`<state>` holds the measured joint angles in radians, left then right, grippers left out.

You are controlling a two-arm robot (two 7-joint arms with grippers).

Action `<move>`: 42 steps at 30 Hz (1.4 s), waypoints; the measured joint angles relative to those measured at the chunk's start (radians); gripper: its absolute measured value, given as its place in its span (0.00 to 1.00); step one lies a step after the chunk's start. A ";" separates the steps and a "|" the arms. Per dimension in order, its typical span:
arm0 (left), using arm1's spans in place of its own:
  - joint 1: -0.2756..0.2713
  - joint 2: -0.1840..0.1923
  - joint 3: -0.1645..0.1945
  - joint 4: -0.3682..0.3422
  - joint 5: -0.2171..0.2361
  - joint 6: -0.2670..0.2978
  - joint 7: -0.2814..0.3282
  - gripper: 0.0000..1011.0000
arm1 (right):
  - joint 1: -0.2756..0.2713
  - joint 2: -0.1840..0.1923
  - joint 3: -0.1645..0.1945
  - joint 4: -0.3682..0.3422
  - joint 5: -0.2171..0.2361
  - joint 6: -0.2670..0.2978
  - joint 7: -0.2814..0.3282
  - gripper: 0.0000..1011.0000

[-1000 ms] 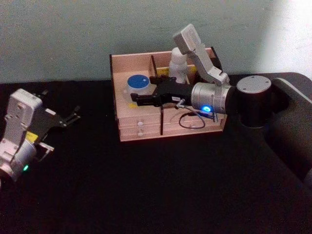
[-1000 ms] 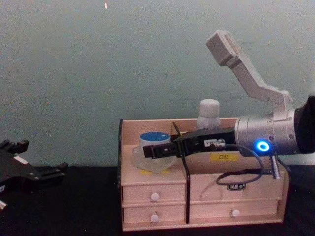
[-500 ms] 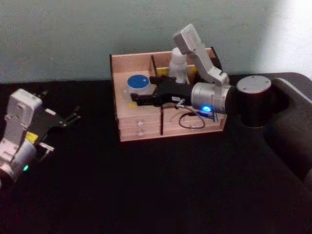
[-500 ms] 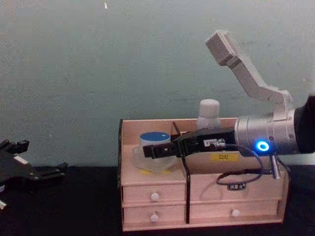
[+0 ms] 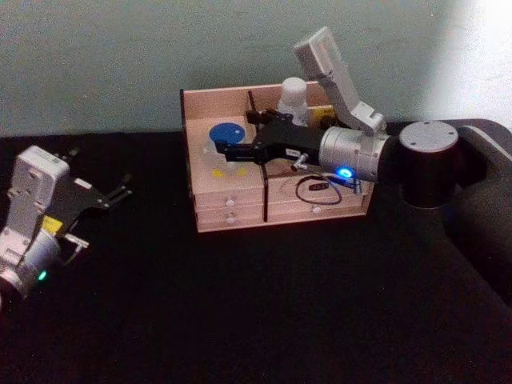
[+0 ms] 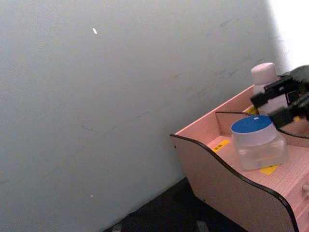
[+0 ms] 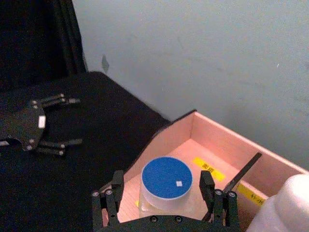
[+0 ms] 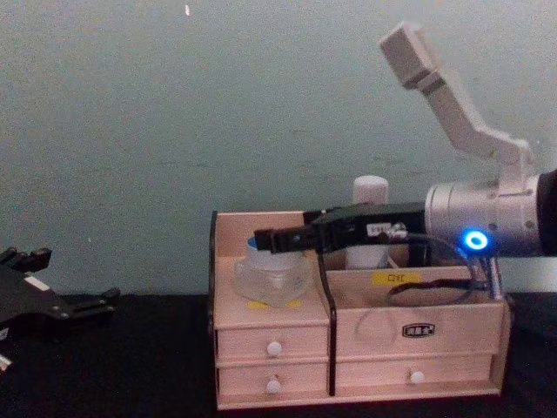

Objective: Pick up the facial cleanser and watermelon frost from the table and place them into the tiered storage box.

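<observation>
The tiered storage box [image 5: 216, 96] [image 8: 228, 270] stands at the back of the black table. A clear jar with a blue lid [image 5: 227, 133] [image 7: 166, 177] [image 6: 256, 142] sits in its left compartment. Further back in the box stands a white bottle [image 5: 294, 94] [image 8: 370, 196] [image 6: 264, 82]. I cannot tell which one is the facial cleanser and which the watermelon frost. My right gripper [image 5: 226, 152] [image 8: 266, 239] [image 7: 161, 180] hovers open at lid height, one finger on each side of the jar, holding nothing. My left gripper [image 5: 120, 192] [image 8: 97, 301] [image 7: 71, 122] is open over the table's left side.
The box's front holds small white-knobbed drawers [image 8: 273, 348] and yellow labels [image 8: 394, 278]. A black divider [image 8: 327, 331] splits the box in two. A black cable loop [image 5: 314, 192] hangs from the right wrist over the box's right half. A pale wall rises just behind.
My right gripper has risen from around the jar's body to lid height and the arm has lifted. The jar stays in the left compartment. The left arm has barely moved.
</observation>
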<state>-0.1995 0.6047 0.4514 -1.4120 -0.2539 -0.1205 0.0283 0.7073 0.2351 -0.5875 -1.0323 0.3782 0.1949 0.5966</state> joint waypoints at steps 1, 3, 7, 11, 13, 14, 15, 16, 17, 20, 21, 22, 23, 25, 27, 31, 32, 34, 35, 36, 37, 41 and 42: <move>0.000 0.000 0.000 0.000 0.000 0.000 0.000 0.99 | -0.007 0.006 0.006 -0.018 0.006 0.000 0.000 0.99; 0.000 0.000 0.000 0.000 0.000 0.000 0.000 0.99 | -0.016 0.016 0.012 -0.042 0.014 0.002 0.000 0.99; 0.000 0.000 0.000 0.000 0.000 0.000 0.000 0.99 | -0.049 0.052 0.027 -0.120 0.039 0.010 0.005 0.99; 0.000 0.000 0.000 0.000 0.000 0.000 0.000 0.99 | -0.110 0.127 0.056 -0.233 0.079 0.024 0.018 0.99; 0.000 0.000 0.000 0.000 0.000 0.000 0.000 0.99 | -0.134 0.156 0.068 -0.270 0.095 0.029 0.020 0.99; 0.000 0.000 0.000 0.000 0.000 0.000 0.000 0.99 | -0.157 0.185 0.081 -0.300 0.109 0.034 0.021 0.99; 0.000 0.000 0.000 0.000 0.000 0.000 0.000 0.99 | -0.169 0.200 0.089 -0.319 0.117 0.036 0.021 0.99; 0.000 0.000 0.000 0.000 0.000 0.000 0.000 0.99 | -0.197 0.231 0.104 -0.351 0.133 0.044 0.019 0.99; 0.000 0.000 0.000 0.000 0.000 0.000 0.000 0.99 | -0.209 0.248 0.112 -0.366 0.139 0.048 0.017 0.99; 0.000 0.000 0.000 0.000 0.000 0.000 0.000 0.99 | -0.244 0.288 0.134 -0.402 0.158 0.066 -0.006 0.99; 0.000 0.000 0.000 0.000 0.000 0.000 0.000 0.99 | -0.250 0.294 0.138 -0.407 0.162 0.074 -0.018 0.99; 0.000 0.000 0.000 0.000 0.000 0.000 0.000 0.99 | -0.258 0.302 0.145 -0.411 0.167 0.083 -0.038 0.99; 0.000 0.000 0.000 0.000 0.000 0.000 0.000 0.99 | -0.262 0.305 0.148 -0.412 0.168 0.087 -0.049 0.99; 0.000 0.000 0.000 0.000 0.000 0.000 0.000 0.99 | -0.268 0.309 0.156 -0.413 0.170 0.094 -0.076 0.99; 0.000 0.000 0.000 0.000 0.000 0.000 0.000 0.99 | -0.277 0.310 0.175 -0.411 0.176 0.105 -0.127 0.99; 0.000 0.000 0.000 0.000 0.000 0.000 0.000 0.99 | -0.299 0.304 0.229 -0.408 0.167 0.107 -0.251 0.99; 0.000 0.000 0.000 0.000 0.000 0.000 0.000 0.99 | -0.307 0.300 0.256 -0.409 0.157 0.106 -0.301 0.99; 0.000 0.000 0.000 0.000 0.000 0.000 0.000 0.99 | -0.314 0.294 0.283 -0.409 0.150 0.107 -0.351 0.99; 0.000 0.000 0.000 0.000 0.000 0.000 0.000 0.99 | -0.320 0.289 0.305 -0.407 0.144 0.109 -0.390 0.99; 0.000 0.000 0.000 0.000 0.000 0.000 0.000 0.99 | -0.323 0.286 0.318 -0.406 0.141 0.112 -0.412 0.99; 0.000 0.000 0.000 0.000 0.000 0.000 0.000 0.99 | -0.326 0.283 0.330 -0.404 0.139 0.114 -0.433 0.99; 0.000 0.000 0.000 0.000 0.000 0.000 0.000 0.99 | -0.375 0.271 0.378 -0.413 0.116 0.106 -0.528 0.99; 0.000 0.000 0.000 0.000 0.000 0.000 0.000 0.99 | -0.407 0.269 0.394 -0.428 0.108 0.100 -0.556 0.99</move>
<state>-0.1995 0.6047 0.4514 -1.4120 -0.2539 -0.1205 0.0283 0.3004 0.5039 -0.1934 -1.4598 0.4862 0.2947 0.0407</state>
